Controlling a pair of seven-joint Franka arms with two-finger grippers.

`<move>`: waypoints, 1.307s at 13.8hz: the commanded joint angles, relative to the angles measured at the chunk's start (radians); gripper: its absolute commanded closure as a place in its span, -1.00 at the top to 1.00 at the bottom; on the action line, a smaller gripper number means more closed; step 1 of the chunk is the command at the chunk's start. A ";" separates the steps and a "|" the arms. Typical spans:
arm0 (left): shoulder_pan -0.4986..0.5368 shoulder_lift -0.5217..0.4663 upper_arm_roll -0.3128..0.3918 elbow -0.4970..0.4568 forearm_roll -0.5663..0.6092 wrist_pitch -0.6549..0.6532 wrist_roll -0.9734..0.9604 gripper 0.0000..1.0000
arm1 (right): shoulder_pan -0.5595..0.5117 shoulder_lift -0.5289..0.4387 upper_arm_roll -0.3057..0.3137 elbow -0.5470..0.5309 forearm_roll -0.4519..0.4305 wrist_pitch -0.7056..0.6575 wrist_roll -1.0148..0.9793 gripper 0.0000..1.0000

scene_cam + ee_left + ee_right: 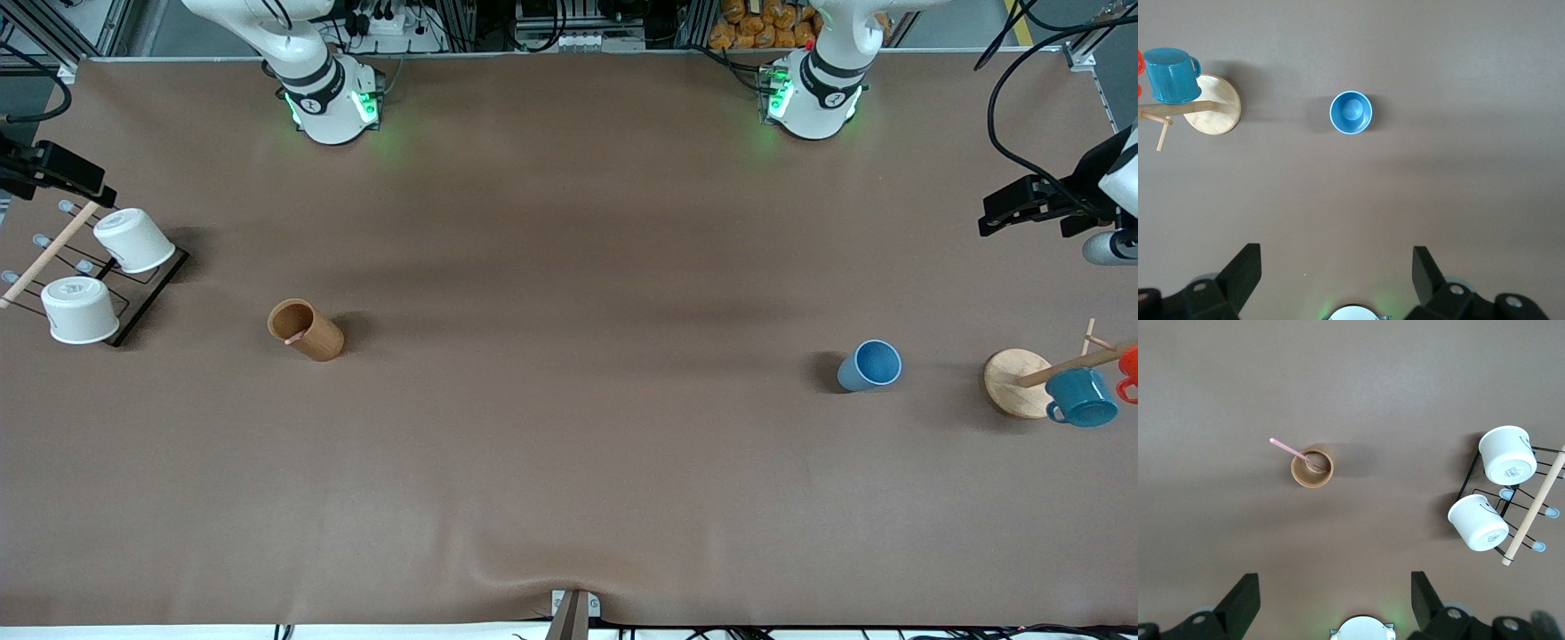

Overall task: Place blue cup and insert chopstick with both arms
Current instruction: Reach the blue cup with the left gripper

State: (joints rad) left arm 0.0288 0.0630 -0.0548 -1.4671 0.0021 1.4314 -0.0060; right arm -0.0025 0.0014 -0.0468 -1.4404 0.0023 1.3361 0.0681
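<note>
Front view: nothing is done yet; the blue cup [869, 365] stands empty on the counter [569, 462] beside the mug stand [1016, 382]. Left wrist view: the left hand [1337, 267] hangs released above the cup. Right wrist view: the right hand [1335, 590], released, hangs above the brown cup [1313, 467] holding the chopstick [1295, 453].

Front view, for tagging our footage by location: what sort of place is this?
Most likely a robotics lab bench, not a home kitchen. Two arm bases are fixed along one edge of a brown-covered table, cables and metal framing run past that edge, and cups sit spaced out like props.
</note>
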 commanded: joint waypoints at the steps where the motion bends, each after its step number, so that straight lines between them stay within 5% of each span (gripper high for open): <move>1: 0.000 0.005 0.001 0.010 -0.002 0.006 -0.003 1.00 | 0.006 -0.004 -0.002 -0.003 0.011 0.001 0.013 1.00; 5: 0.003 0.061 0.004 0.019 -0.004 0.023 -0.003 1.00 | 0.009 -0.003 -0.001 -0.003 0.011 0.005 0.013 1.00; 11: 0.025 0.264 0.004 -0.028 0.024 0.317 -0.005 1.00 | 0.044 0.019 -0.001 -0.031 0.011 0.069 0.013 1.00; 18: 0.043 0.275 0.004 -0.295 0.025 0.602 -0.005 1.00 | 0.116 0.044 -0.001 -0.031 0.013 0.086 0.013 1.00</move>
State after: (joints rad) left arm 0.0672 0.3760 -0.0471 -1.6799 0.0092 1.9801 -0.0058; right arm 0.0865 0.0358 -0.0431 -1.4670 0.0064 1.4087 0.0686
